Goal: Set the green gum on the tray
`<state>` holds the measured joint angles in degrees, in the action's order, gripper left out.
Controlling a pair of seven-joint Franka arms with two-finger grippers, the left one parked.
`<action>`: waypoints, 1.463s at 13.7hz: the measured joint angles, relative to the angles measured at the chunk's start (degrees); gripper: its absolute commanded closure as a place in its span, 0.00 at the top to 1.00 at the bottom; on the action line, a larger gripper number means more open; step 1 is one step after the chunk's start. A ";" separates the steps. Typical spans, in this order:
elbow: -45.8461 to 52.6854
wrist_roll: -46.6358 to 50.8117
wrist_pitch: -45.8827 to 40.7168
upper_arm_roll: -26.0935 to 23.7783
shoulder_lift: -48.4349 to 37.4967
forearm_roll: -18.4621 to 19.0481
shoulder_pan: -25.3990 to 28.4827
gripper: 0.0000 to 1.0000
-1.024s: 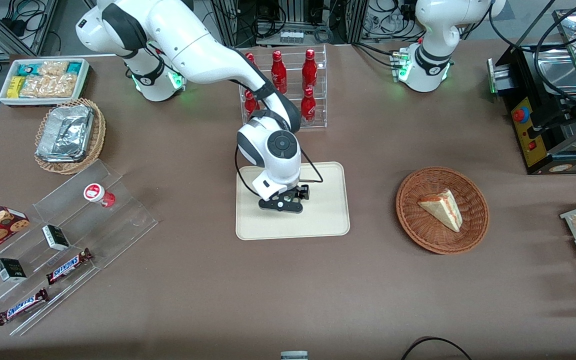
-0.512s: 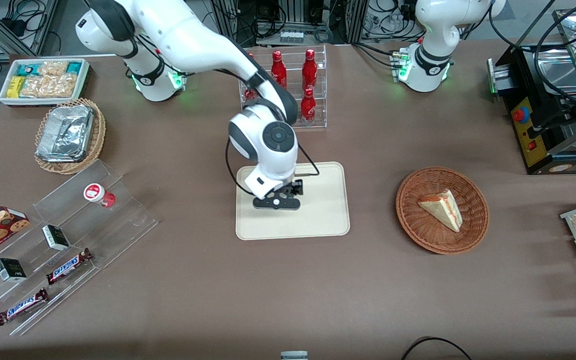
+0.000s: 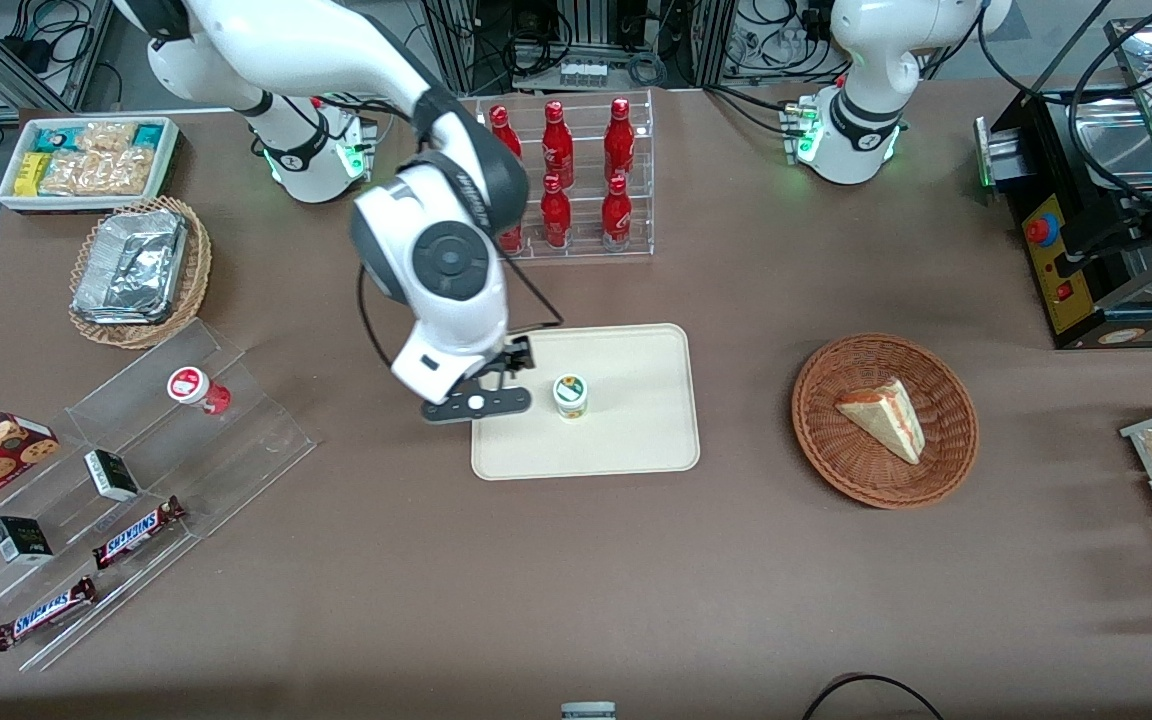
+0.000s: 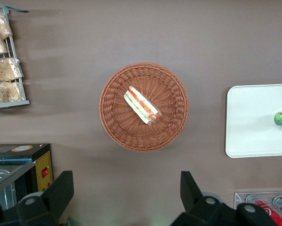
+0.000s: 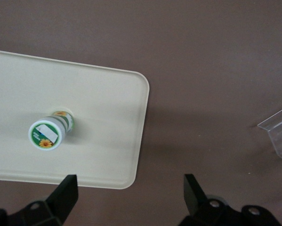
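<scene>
Green gum (image 3: 570,395) upright on tray (image 3: 636,440), released; gripper (image 3: 476,404) above tray's edge toward working arm's end, fingers spread, holding nothing. Risk: knocked over if swung back low.

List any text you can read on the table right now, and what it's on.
"SNICKERS": bar on the acrylic rack.
"SNICKERS": second bar, nearer the camera.
Green gum lid on the tray: label unreadable.
Red bottles: script unreadable.
Gripper, open, above the tray's edge: no text.

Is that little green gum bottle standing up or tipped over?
Upright: the green gum stands lid-up on the tray; the open gripper is clear of it.
</scene>
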<state>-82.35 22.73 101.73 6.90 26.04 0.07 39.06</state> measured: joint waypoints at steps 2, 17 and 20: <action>-0.37 -5.01 -1.78 0.00 -2.37 -0.02 -3.00 1.00; -12.96 -21.75 -6.81 -0.64 -22.64 -3.01 -31.28 1.00; -13.32 -24.55 -10.43 -1.48 -25.39 -1.21 -34.72 1.00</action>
<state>-95.67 -1.83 91.30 5.42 0.66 -1.15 4.34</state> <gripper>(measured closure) 0.000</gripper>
